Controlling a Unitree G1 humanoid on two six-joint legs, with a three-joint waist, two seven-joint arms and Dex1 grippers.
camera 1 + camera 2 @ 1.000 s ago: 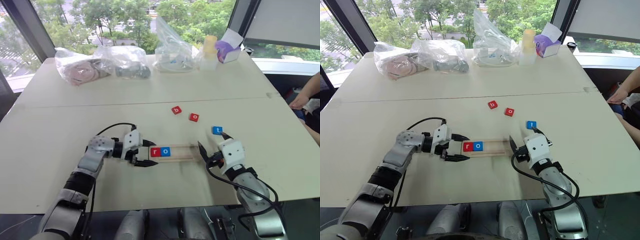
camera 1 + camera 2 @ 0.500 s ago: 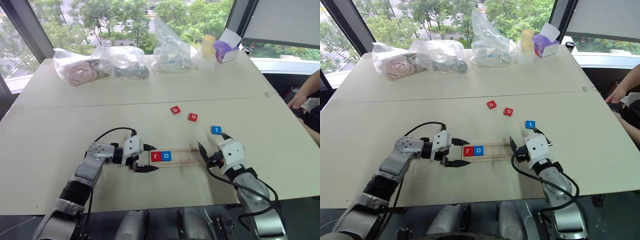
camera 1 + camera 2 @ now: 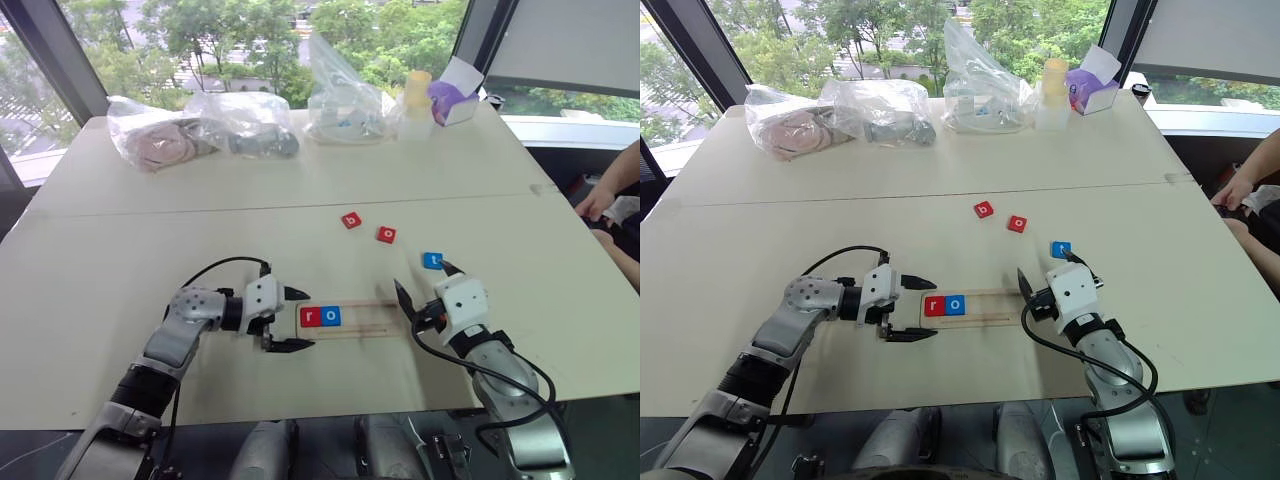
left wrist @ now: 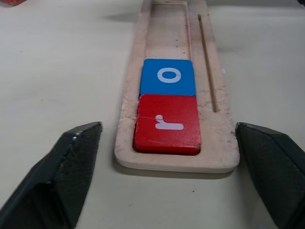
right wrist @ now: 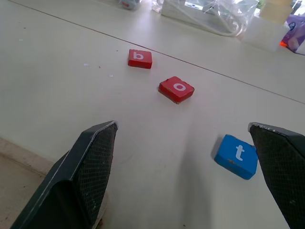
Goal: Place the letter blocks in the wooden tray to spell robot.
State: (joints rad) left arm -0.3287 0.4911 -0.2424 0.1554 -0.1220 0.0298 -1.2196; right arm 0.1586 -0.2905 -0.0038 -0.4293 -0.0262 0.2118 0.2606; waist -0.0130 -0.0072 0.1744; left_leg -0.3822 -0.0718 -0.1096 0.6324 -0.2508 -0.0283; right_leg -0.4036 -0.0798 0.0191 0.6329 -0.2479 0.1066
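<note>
The wooden tray (image 3: pixel 372 318) lies across the table in front of me. Its left end holds a red r block (image 3: pixel 311 317) with a blue o block (image 3: pixel 331 316) beside it. My left gripper (image 3: pixel 305 319) is open at that end, one finger on each side, touching nothing; the left wrist view shows the r block (image 4: pixel 167 123) between its fingers (image 4: pixel 71 157). Beyond the tray lie a red b block (image 3: pixel 351 220), a red o block (image 3: pixel 387 235) and a blue t block (image 3: pixel 432 261). My right gripper (image 3: pixel 422 278) is open and empty by the tray's right end, just short of the t block (image 5: pixel 237 155).
Along the table's far edge lie clear plastic bags (image 3: pixel 205 128), a pale bottle (image 3: pixel 419 100) and a purple-and-white box (image 3: pixel 458 95). A person's arm (image 3: pixel 608 190) reaches in at the right edge. The table's near edge runs close behind both grippers.
The tray's left end has slid a little toward me with the left gripper around it. The left fingers now stand wider apart. The right arm has stayed still.
</note>
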